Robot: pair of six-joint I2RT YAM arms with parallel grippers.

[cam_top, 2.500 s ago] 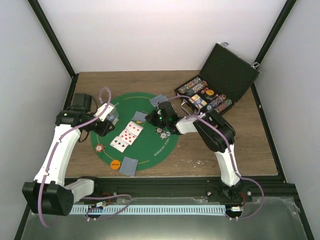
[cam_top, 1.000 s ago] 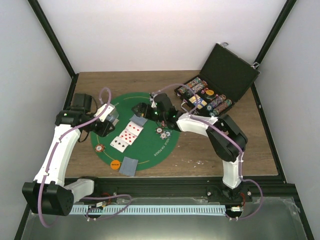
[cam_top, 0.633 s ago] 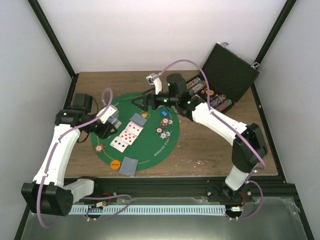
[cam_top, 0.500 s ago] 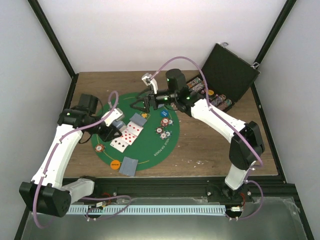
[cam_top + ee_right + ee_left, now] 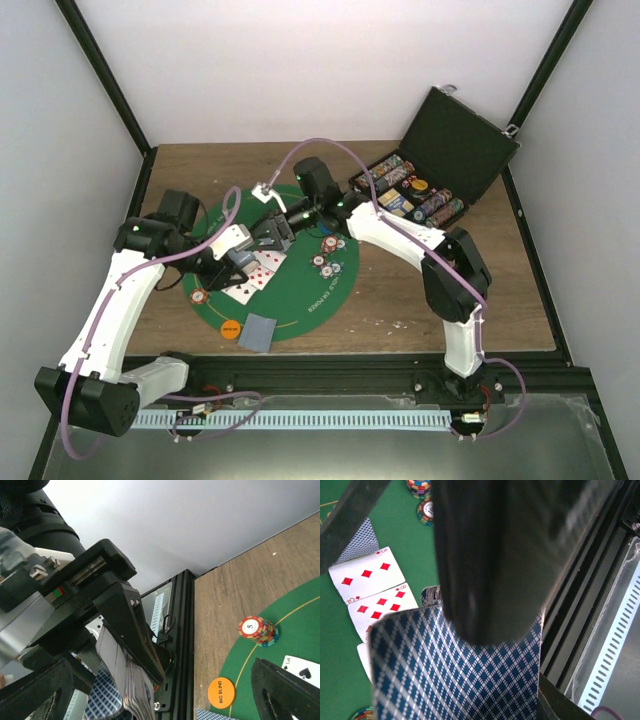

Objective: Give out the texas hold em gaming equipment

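The left gripper is clamped on a deck of blue-backed cards, held over the green mat above the face-up red cards, while the right gripper, fingers spread wide, faces the deck from close beside it.

Wooden table: round green felt mat left of centre, black case (lid open) far right

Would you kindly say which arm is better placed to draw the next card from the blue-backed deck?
Right: the right gripper, open, faces the blue-diamond-backed deck of playing cards, which the left gripper is shut on and merely presents.
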